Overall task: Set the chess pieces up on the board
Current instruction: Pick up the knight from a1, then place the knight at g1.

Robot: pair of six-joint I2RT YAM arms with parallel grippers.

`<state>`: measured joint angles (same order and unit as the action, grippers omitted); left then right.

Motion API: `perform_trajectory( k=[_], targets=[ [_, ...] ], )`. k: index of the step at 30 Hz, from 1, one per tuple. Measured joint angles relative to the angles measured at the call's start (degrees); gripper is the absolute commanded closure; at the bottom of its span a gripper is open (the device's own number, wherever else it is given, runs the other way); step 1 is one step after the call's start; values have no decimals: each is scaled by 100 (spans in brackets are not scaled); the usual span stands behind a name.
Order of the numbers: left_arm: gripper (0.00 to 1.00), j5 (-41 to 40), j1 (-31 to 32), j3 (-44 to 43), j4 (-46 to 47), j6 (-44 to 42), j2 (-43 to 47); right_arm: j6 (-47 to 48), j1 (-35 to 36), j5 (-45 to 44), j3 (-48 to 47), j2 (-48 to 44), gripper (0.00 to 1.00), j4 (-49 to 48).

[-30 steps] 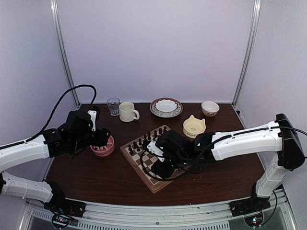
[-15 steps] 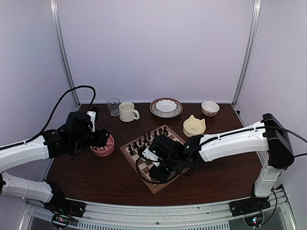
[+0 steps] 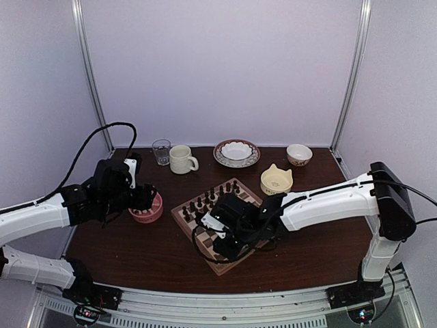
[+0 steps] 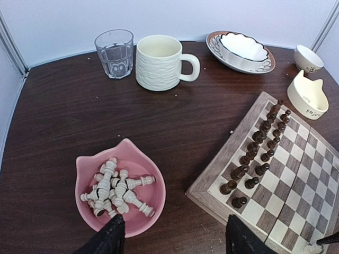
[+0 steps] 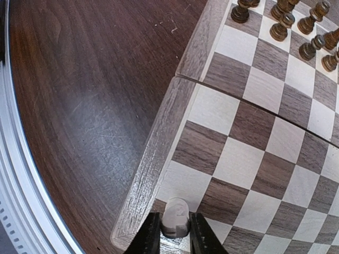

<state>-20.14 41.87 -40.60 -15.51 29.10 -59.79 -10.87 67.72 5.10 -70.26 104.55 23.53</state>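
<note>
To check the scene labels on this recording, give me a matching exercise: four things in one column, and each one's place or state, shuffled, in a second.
Things:
1. pink bowl
2. dark pieces
3. right tool
4. glass

Places or states:
A. beside the mug, off the board
B. closed around one white piece near the board's rim
C. holds a heap of white pieces
D. standing in two rows on the board

Pairs: 1-C, 2-D, 3-B, 4-A.
</note>
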Motion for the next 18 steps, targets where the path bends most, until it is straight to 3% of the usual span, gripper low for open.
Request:
perform_trajectory(
  k=[7, 18],
  targets=[
    [35, 26, 0, 0, 0, 0, 0, -15, 0, -17, 0, 0, 88, -20],
    [35, 46, 0, 0, -2, 0, 2, -4, -122, -254, 258, -509, 89, -127]
  ],
)
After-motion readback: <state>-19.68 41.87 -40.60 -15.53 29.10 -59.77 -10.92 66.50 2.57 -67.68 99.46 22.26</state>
